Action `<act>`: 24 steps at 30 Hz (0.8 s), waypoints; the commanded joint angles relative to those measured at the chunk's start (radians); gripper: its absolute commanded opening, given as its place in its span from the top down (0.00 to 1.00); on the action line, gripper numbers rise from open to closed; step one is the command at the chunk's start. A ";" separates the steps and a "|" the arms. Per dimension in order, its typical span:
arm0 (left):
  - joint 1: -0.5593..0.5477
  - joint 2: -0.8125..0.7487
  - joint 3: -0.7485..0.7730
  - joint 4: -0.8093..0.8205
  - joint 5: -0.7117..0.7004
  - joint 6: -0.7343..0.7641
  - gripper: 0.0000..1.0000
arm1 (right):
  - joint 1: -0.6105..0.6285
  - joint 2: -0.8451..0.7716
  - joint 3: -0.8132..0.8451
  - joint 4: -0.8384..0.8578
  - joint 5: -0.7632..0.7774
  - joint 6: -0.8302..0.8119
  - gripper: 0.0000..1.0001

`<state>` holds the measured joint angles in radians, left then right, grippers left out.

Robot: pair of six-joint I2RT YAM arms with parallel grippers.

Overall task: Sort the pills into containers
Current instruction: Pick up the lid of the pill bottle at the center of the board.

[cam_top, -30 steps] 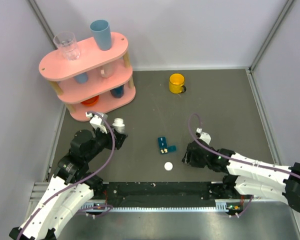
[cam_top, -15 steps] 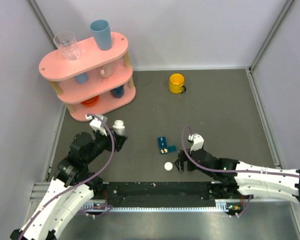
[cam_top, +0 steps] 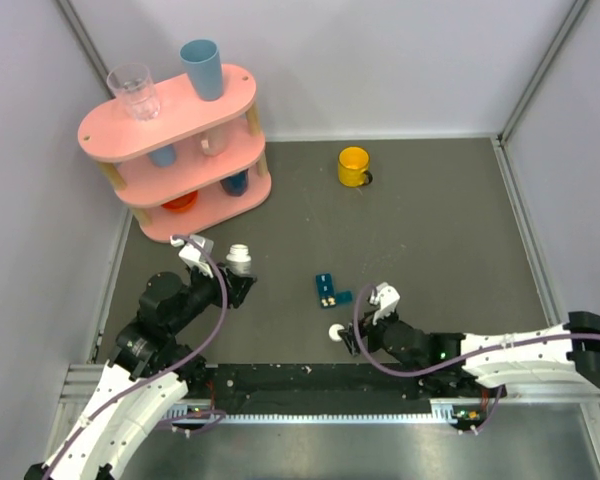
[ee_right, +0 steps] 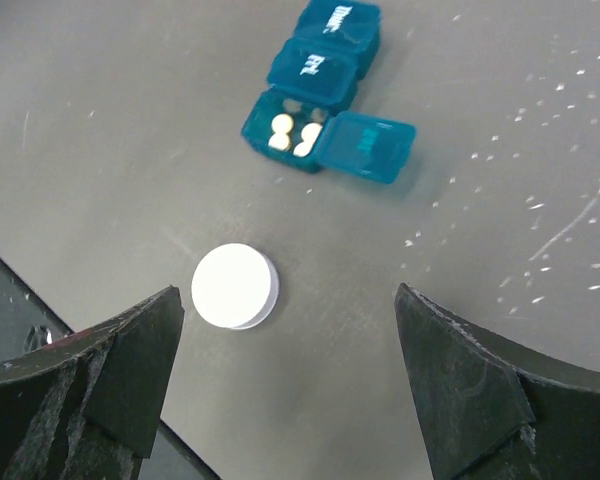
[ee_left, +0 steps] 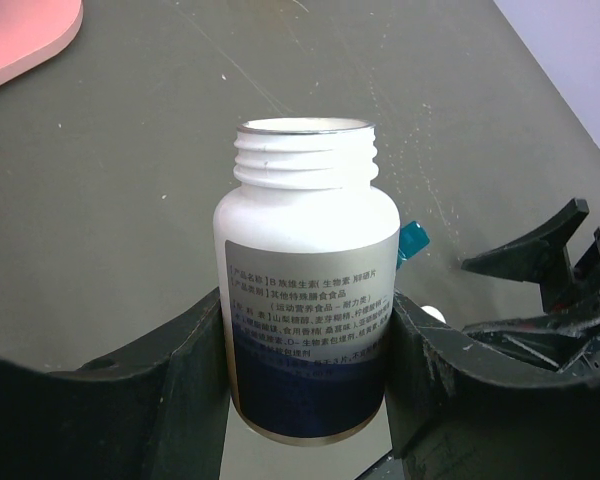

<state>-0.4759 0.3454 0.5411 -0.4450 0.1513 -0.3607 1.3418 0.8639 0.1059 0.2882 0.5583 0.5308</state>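
Jaws on L gripper (ee_left: 308,345) clamp the white plastic pill bottle (ee_left: 305,260), upright, uncapped. R gripper (ee_right: 288,325) gapes wide, empty, low over the grey table (ee_right: 110,120). Dark-teal plastic pill box (ee_right: 312,72) lies ahead of it, and the flat white round cap (ee_right: 235,286) is nearer, just off its fingertips. One compartment is open w/ a few pale pills (ee_right: 280,128); two lids are shut. Sorting looks partly done. Can't see inside bottle or shut compartments.

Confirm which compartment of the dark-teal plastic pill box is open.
The end compartment nearest the round white cap: its lid is flipped out sideways and pale pills show inside. The other two lids are shut.
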 commanded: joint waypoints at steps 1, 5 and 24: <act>0.003 -0.029 -0.026 0.088 -0.019 -0.021 1.00 | 0.109 0.096 -0.012 0.212 0.170 -0.051 0.14; 0.003 -0.042 -0.032 0.094 -0.027 -0.023 1.00 | 0.200 0.211 0.009 0.270 0.242 -0.037 0.13; 0.003 -0.078 -0.033 0.077 -0.038 -0.024 1.00 | 0.207 0.500 0.101 0.394 0.166 0.006 0.14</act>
<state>-0.4759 0.2932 0.5068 -0.4183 0.1295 -0.3729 1.5356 1.3338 0.1558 0.6312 0.7506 0.5240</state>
